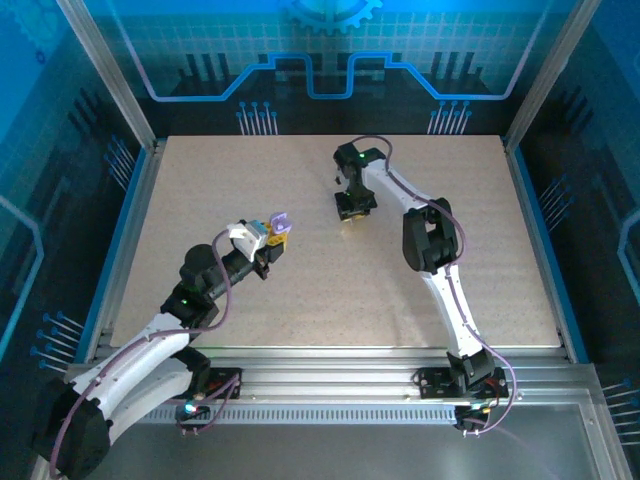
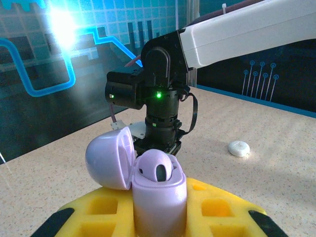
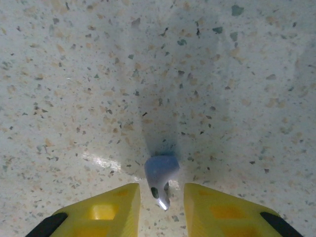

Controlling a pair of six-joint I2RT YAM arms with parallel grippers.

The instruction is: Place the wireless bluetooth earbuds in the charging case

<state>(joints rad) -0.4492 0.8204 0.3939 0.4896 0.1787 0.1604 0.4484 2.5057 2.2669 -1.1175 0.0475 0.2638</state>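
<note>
Right gripper (image 3: 162,188) — earbud (image 3: 160,170) lies between its jaws.

Charging case (image 2: 159,200): smooth lavender shell, upright in left gripper (image 2: 159,224), lid (image 2: 109,158) swung open leftward. One lavender earbud (image 2: 157,170) seated inside. Second earbud (image 3: 161,173) loose on speckled tabletop (image 3: 222,74), stem toward camera.

Overhead cam looks down from behind me; left wrist looks level across, right wrist close straight down, all sharing the speckled beige tabletop (image 1: 330,290).
</note>
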